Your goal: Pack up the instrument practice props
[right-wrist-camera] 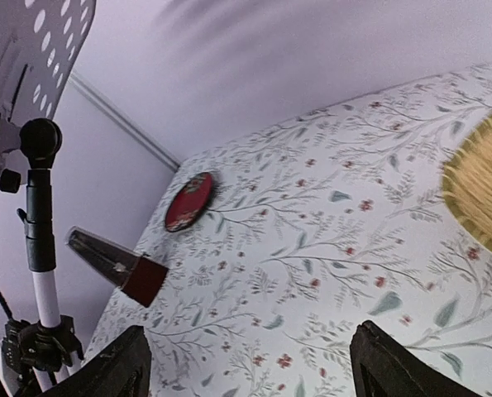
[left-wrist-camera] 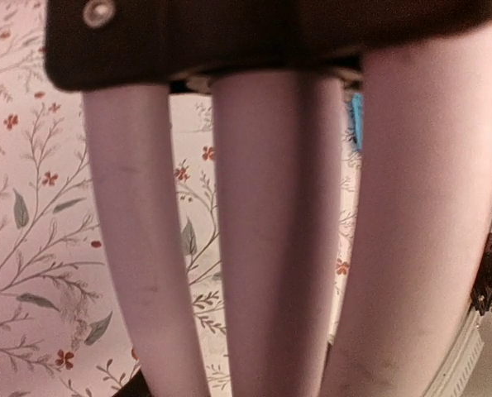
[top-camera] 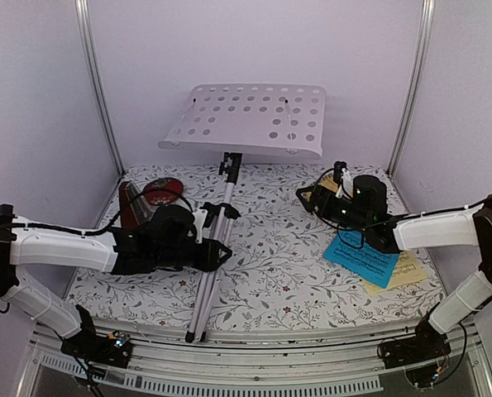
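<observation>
The silver tripod music stand (top-camera: 229, 198) stands at the middle of the table, its pole leaning. Its perforated desk (top-camera: 246, 116) is tilted near flat at the top, and its legs (left-wrist-camera: 279, 231) are folded together, running down toward the near edge. The left gripper (top-camera: 219, 252) is closed around these folded legs. In the left wrist view the three pale tubes fill the picture and the fingers themselves are hidden.

The dark red-brown metronome (top-camera: 132, 208) sits at the left rear, just behind the left arm, with a red round disc (top-camera: 163, 190) lying just beside it.

On the right, the blue music sheet (top-camera: 360, 258) lies partly over the pale-yellow music sheet (top-camera: 407, 271), both flat on the floral tablecloth (top-camera: 270, 281) beside the right forearm.

The right gripper (right-wrist-camera: 254, 372) hangs over the right rear of the cloth with its fingers (right-wrist-camera: 117, 368) spread wide and nothing between them. A woven straw-coloured object (right-wrist-camera: 477, 198) lies near it; only its edge shows.
</observation>
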`<state>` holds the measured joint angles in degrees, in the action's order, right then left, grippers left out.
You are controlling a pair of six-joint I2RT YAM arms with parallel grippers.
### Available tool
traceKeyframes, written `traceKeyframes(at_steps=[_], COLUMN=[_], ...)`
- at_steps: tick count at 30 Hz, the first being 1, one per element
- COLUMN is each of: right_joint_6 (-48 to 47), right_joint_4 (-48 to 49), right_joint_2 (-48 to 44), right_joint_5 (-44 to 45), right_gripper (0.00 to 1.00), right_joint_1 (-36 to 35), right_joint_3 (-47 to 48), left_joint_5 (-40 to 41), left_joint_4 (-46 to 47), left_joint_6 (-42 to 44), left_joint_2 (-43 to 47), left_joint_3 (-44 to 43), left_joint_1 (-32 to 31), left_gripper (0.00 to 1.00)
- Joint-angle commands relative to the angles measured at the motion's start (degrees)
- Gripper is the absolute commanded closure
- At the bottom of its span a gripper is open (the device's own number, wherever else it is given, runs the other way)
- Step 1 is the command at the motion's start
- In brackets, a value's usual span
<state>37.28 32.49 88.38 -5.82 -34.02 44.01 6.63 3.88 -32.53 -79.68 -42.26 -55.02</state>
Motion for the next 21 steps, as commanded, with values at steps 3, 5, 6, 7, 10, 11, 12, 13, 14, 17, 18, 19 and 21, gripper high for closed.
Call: traceKeyframes(at_steps=[3, 5, 6, 7, 10, 11, 12, 13, 14, 17, 18, 19, 21], right_joint_6=[0.23, -0.61, -1.22, -1.52, -2.47, -2.82, -3.08, -3.35, -3.64, -3.69, -3.64, -3.62, -3.60], right_joint_4=[-2.04, -2.61, -2.98, -3.48, -4.83, -5.21, -5.48, -5.96, -6.34, -6.83, -6.90, -6.90, -6.85], right_joint_2=[-11.74, -14.96, -16.43, -17.76, -21.63, -22.59, -23.50, -24.30, -24.99, -26.75, -27.17, -27.49, -27.88], right_joint_5=[17.07, 19.37, 20.43, 21.44, 23.23, 23.75, 24.19, 24.55, 24.82, 25.37, 25.42, 25.47, 25.56], right_gripper=[0.14, 0.14, 0.14, 0.14, 0.14, 0.14, 0.14, 0.14, 0.14, 0.14, 0.14, 0.14, 0.14], right_joint_1=[0.49, 0.52, 0.55, 0.54, 0.53, 0.49, 0.48, 0.53, 0.53, 0.53, 0.53, 0.53, 0.52], right_joint_3=[-6.56, -8.37, -9.07, -9.79, -11.34, -11.73, -12.01, -12.30, -12.43, -12.94, -13.10, -13.24, -13.47], left_joint_5=[0.58, 0.53, 0.48, 0.50, 0.71, 0.90, 1.25, 1.48, 1.54, 1.15, 0.91, 0.62, -0.16], left_joint_4=[8.21, 7.62, 7.30, 5.95, 1.85, 0.06, -1.90, -3.70, -5.40, -8.42, -8.79, -9.14, -10.38], left_joint_6=[-8.24, -10.18, -11.00, -11.79, -13.64, -14.66, -15.62, -16.50, -17.21, -18.59, -18.66, -18.62, -18.06], left_joint_2=[-2.50, -4.43, -4.98, -6.31, -9.46, -10.61, -11.81, -12.95, -14.16, -17.26, -18.04, -18.73, -20.40], left_joint_3=[-9.12, -9.62, -10.00, -10.77, -13.65, -14.89, -16.21, -17.53, -18.77, -21.19, -21.56, -21.93, -23.23], left_joint_1=[4.30, 4.33, 4.47, 4.46, 4.52, 4.62, 4.60, 4.59, 4.57, 4.53, 4.57, 4.59, 4.58], left_gripper=[1.00, 1.00, 1.00, 1.00, 1.00, 1.00, 1.00, 1.00, 1.00, 1.00, 1.00, 1.00, 1.00])
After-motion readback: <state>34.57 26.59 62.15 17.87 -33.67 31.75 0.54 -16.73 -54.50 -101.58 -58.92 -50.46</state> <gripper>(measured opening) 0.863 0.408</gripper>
